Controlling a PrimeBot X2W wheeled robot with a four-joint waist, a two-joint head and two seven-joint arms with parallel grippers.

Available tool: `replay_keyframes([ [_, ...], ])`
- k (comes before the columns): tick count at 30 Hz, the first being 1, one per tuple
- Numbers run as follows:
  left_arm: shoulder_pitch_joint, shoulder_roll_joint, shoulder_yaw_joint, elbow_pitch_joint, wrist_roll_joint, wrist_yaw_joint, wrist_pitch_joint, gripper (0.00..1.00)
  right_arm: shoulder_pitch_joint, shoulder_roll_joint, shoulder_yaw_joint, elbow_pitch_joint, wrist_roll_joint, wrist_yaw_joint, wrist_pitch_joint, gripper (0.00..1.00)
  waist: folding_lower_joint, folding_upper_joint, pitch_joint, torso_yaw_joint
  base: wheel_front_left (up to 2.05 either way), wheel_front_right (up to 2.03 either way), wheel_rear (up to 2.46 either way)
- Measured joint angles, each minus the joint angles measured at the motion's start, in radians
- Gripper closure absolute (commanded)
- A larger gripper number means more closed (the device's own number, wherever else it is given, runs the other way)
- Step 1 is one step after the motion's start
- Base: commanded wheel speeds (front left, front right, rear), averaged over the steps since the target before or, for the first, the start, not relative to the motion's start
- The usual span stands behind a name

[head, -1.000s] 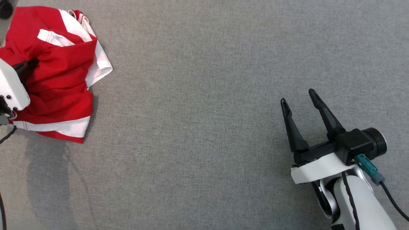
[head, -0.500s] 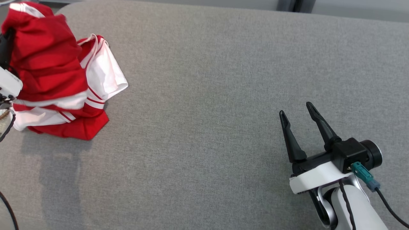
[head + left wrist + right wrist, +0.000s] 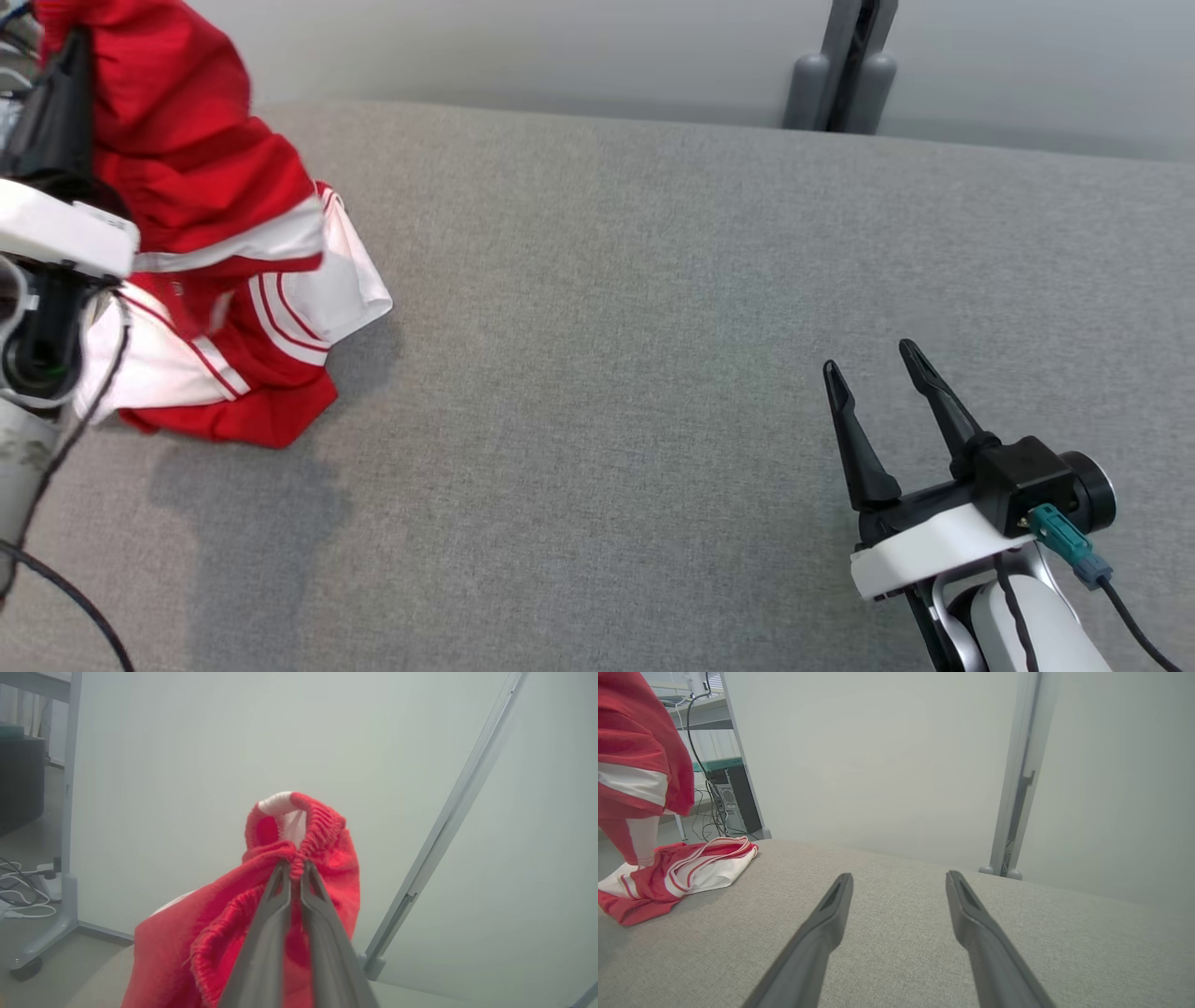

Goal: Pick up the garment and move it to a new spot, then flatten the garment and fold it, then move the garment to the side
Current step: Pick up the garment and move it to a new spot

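Observation:
The garment (image 3: 196, 177) is a red top with white panels and stripes, at the far left of the grey surface. My left gripper (image 3: 79, 42) holds it up by its upper part, while another red and white garment lies on the surface below. The left wrist view has my left gripper (image 3: 295, 865) shut on a bunched ribbed red edge of the garment (image 3: 336, 858). Low on the right, my right gripper (image 3: 869, 358) stands open and holds nothing, well away from the cloth. In the right wrist view its fingers (image 3: 899, 876) spread wide, with the garment (image 3: 682, 868) off to the left.
The grey fabric surface (image 3: 597, 373) stretches between the garment and my right gripper. Its back edge runs along a pale wall with a grey post (image 3: 840, 75). A computer tower and cables (image 3: 731, 802) stand beyond the surface's left end.
The head camera has tilted up, bringing the wall and the surface's back edge into view. My left gripper has raised the garment, so more of it hangs. The right gripper has stayed open.

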Motion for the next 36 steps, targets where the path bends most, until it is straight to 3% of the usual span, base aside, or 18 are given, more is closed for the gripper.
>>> replay_keyframes([
  [10,0.144,-0.126,0.097,-0.139,0.109,0.049,-0.010,1.00,0.023,0.002,-0.031,-0.009,0.001,0.000,0.000,0.00,0.0000,0.0000,-0.053,-0.060,0.00,0.00,0.00],
  [18,0.240,-0.241,0.081,-0.206,0.217,0.088,-0.010,1.00,0.028,0.003,-0.068,-0.013,-0.003,0.000,0.000,0.00,0.0000,0.0000,-0.061,-0.134,0.00,0.00,0.00],
  [25,0.286,-0.362,0.020,-0.185,0.233,0.085,-0.010,1.00,0.027,0.002,-0.092,-0.011,-0.011,0.000,0.000,0.00,0.0000,0.0000,-0.058,-0.220,0.00,0.00,0.00],
  [36,0.262,-0.503,-0.039,-0.059,0.236,0.057,-0.007,1.00,0.006,0.002,-0.085,-0.018,0.005,0.000,0.000,0.00,0.0000,0.0000,-0.008,-0.362,0.00,0.00,0.00],
])
